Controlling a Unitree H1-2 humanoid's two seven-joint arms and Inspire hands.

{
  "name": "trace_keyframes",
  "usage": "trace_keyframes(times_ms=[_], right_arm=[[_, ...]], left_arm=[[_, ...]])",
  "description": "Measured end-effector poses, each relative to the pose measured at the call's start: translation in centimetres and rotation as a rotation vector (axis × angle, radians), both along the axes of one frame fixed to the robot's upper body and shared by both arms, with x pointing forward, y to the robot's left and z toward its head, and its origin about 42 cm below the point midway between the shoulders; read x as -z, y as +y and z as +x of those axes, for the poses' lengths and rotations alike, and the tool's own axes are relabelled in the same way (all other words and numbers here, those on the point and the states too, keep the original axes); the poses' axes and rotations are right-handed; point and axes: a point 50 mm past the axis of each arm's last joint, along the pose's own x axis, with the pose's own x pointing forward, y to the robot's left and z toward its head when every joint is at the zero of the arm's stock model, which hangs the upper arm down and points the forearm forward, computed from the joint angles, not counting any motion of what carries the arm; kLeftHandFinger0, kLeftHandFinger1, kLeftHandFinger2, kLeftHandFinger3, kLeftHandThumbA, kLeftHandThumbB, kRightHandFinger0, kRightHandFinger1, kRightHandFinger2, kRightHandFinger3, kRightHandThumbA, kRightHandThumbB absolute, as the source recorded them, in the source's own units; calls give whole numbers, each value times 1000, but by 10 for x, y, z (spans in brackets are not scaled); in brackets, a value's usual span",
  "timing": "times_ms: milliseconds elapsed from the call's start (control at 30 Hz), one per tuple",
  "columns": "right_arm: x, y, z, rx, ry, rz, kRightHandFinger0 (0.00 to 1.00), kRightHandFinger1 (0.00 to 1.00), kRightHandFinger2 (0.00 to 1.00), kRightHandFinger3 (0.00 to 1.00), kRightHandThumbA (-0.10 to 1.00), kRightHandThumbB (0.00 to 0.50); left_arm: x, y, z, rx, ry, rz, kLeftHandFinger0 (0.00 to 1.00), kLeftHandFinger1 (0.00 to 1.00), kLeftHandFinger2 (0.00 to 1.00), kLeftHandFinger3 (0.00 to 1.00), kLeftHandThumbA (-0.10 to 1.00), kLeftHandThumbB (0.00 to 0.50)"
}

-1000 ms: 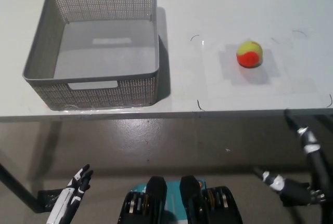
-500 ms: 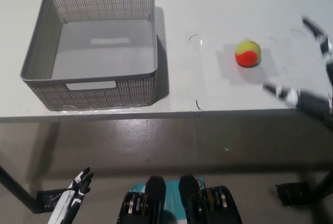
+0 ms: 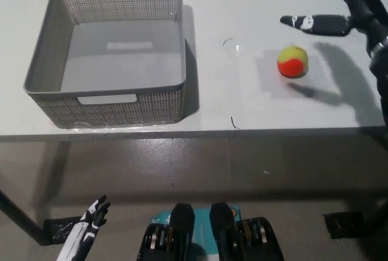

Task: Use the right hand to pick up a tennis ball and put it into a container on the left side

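The right hand (image 3: 348,6) has risen from below the surface's front edge a second ago to the upper right of the picture, where it now hangs above the surface (image 3: 254,109), behind and to the right of the tennis ball (image 3: 293,61). It holds nothing; its fingers (image 3: 303,22) are spread, one reaching left past the ball's far side without touching it. The ball sits where it was, on the right part of the surface, well apart from the basket (image 3: 109,100) at the left, which has not moved either. The hand throws a dark shadow on the surface just right of the ball.

The right hand is cut off by the picture's top and right edges, so only part of it shows. The left hand (image 3: 85,227) rests low at the lower left, below the surface, small and partly cut off; it is open and holds nothing.

The ball is round, with no long axis; its orange patch faces the front, its yellow-green part up and back.
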Motion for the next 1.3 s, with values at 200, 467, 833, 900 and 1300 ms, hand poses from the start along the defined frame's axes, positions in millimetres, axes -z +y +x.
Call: trace_keyframes(times_ms=[200, 467, 833, 900, 1300], right_arm=[[3, 4, 30, 26, 110, -48, 1000, 1000, 1000, 1000, 1000, 500], [18, 6, 66, 87, 290, -117, 1000, 1000, 1000, 1000, 1000, 500], [42, 1, 83, 134, 436, -174, 1000, 1000, 1000, 1000, 1000, 490], [48, 0, 83, 137, 456, -178, 1000, 1000, 1000, 1000, 1000, 483], [72, 3, 82, 129, 520, -208, 1000, 1000, 1000, 1000, 1000, 469]], left_arm=[[0, 0, 0, 2, -4, -1, 1000, 1000, 1000, 1000, 970, 296], [1, 0, 0, 3, -5, 0, 1000, 1000, 1000, 1000, 976, 293], [0, 0, 0, 4, -10, -2, 1000, 1000, 1000, 1000, 955, 297], [0, 0, 0, 4, -10, -2, 1000, 1000, 1000, 1000, 958, 298], [1, 0, -1, 5, -10, -2, 1000, 1000, 1000, 1000, 964, 307]])
